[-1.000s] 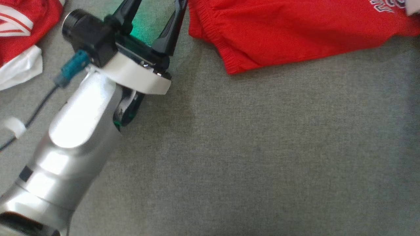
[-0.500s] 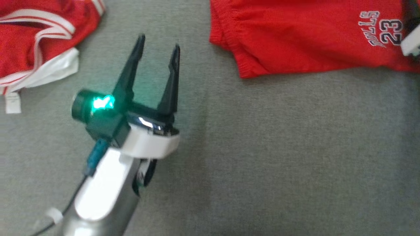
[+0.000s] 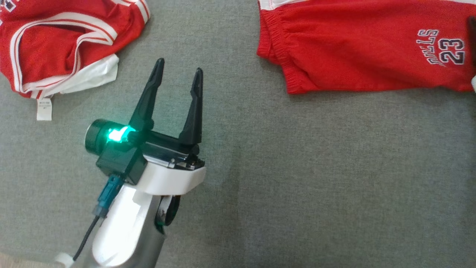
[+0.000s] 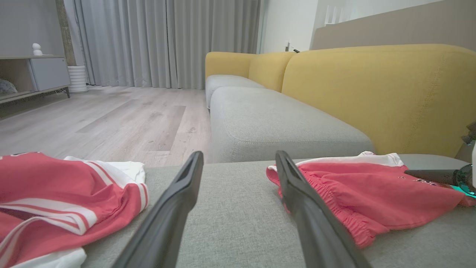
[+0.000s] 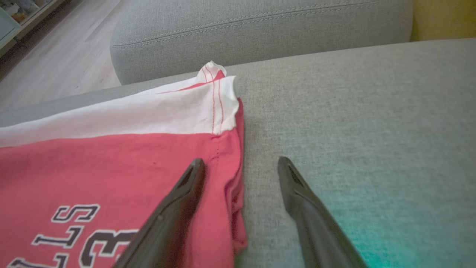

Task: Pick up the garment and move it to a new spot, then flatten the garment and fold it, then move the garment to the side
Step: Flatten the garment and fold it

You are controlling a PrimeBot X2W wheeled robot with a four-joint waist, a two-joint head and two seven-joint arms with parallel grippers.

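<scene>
A red garment with a "23" print [image 3: 357, 56] lies flat along the far right of the grey cushion [image 3: 316, 178]; its white-edged corner [image 5: 208, 108] is in the right wrist view. My right gripper [image 5: 241, 162] is open, its left finger over that garment's edge and its right finger over bare cushion. A second red garment with white trim [image 3: 63, 44] lies crumpled at the far left. Between the two, my left gripper [image 3: 179, 67] hangs open over bare cushion with nothing in it. Its fingers [image 4: 238, 156] point at the gap between the garments.
Beyond the cushion's far edge are another grey seat [image 4: 275, 123], yellow backrests [image 4: 372, 93] and a wooden floor [image 4: 111, 119]. A white label [image 3: 44, 109] hangs from the left garment. Bare cushion spreads across the middle and near side.
The head camera has shifted, so more of both garments shows. My left gripper has drawn back from the printed garment's left edge toward me, still open.
</scene>
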